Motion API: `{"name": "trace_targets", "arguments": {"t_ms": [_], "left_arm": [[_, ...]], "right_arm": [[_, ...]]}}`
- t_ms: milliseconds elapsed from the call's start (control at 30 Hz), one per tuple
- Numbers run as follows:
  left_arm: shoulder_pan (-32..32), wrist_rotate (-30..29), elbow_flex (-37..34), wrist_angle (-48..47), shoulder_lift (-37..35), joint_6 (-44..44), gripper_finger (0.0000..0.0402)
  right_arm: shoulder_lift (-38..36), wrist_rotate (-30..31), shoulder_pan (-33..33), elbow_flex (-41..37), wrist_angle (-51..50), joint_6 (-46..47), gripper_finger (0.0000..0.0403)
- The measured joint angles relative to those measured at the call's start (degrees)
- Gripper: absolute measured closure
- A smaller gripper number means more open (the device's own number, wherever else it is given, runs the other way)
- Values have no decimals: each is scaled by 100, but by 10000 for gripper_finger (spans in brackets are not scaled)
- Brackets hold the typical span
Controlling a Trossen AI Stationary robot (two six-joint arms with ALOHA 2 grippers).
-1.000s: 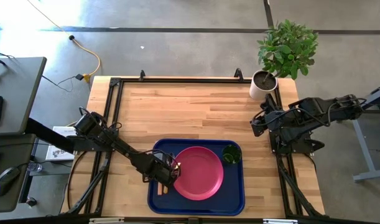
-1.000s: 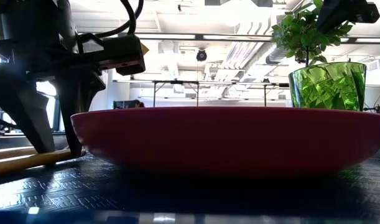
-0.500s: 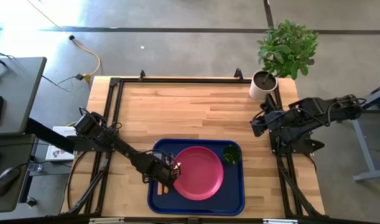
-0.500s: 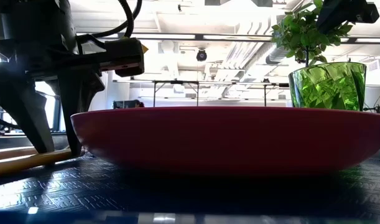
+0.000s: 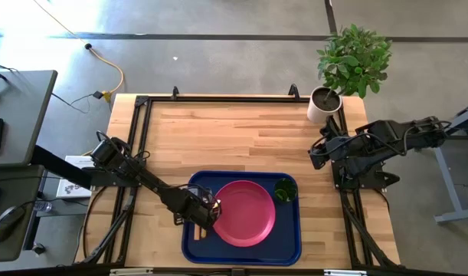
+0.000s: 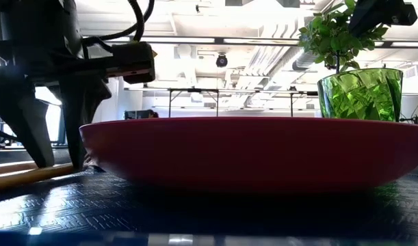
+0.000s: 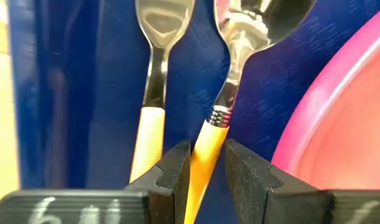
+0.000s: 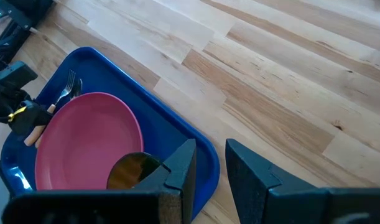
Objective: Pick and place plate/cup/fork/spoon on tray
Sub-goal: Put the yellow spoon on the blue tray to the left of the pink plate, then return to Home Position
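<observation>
The dark-blue tray (image 5: 289, 244) lies at the table's near middle. On it rest the pink plate (image 5: 246, 213) and, at the plate's far right, the green cup (image 5: 285, 189). The spoon (image 7: 153, 74) and the fork (image 7: 236, 68) lie side by side along the tray's left part, between the rim and the plate. My left gripper (image 5: 205, 218) stands over them, part open around the spoon's orange handle. My right gripper (image 5: 316, 153) waits part open and empty at the table's right edge. My left gripper has the spoon's orange handle (image 7: 205, 146) between its two fingers, a short way behind the metal collar. The fingers come from above, pointing down, and lie across the handle. The spoon lies low along the tray floor (image 6: 31, 175), its metal end pointing away from the fingers.
A white pot with a leafy plant (image 5: 324, 104) stands at the table's far right corner. Bare wood lies beyond the tray's far rim. In the low view the plate's wall (image 6: 250, 154) fills the middle, with the cup (image 6: 360, 94) behind it.
My left gripper has shifted slightly toward the table's left edge, staying low over the tray with the spoon's handle between its fingers.
</observation>
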Motion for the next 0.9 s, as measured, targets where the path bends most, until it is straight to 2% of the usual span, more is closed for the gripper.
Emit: {"name": "trace_targets", "arguments": {"t_ms": [567,800,900], "left_arm": [[11,-38,7,-419,-348,142,312],[75,-59,7,-1056,-1028,395,312],[120,-228,7,-1087,-1412,794,312]], "right_arm": [[2,-14,0,0,0,-11,324],[0,-32,1,0,69,-150,324],[2,-35,0,0,122,-160,324]]}}
